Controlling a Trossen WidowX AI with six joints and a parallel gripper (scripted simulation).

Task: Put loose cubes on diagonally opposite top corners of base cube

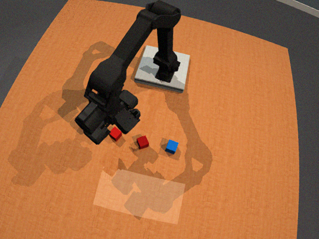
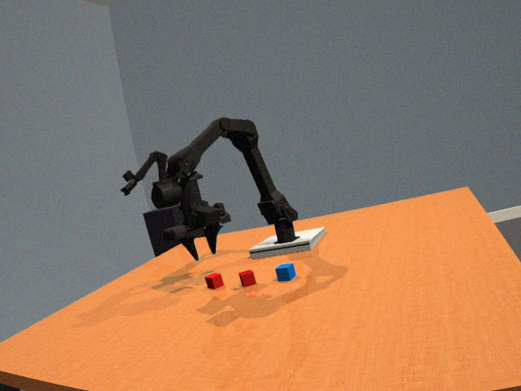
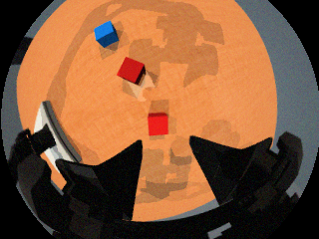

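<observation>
Robot workspace in a plain, grey-walled room, lab-like in look

A broad wood-grain table (image 1: 236, 165) (image 2: 378, 294) (image 3: 224, 95) is set on dark grey flooring (image 1: 4, 44). A black arm (image 1: 131, 43) (image 2: 260, 168) is mounted on it, and a second, smaller arm (image 2: 145, 168) is seen beyond, by a dark block (image 2: 157, 229). Bare walls (image 2: 336, 105) are edged with pale skirting (image 1: 307, 9) (image 2: 505, 214).

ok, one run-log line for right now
end effector: open, above table, holding nothing | red cubes: both on table, apart | blue cube: nothing on top | stacking: not started
</observation>
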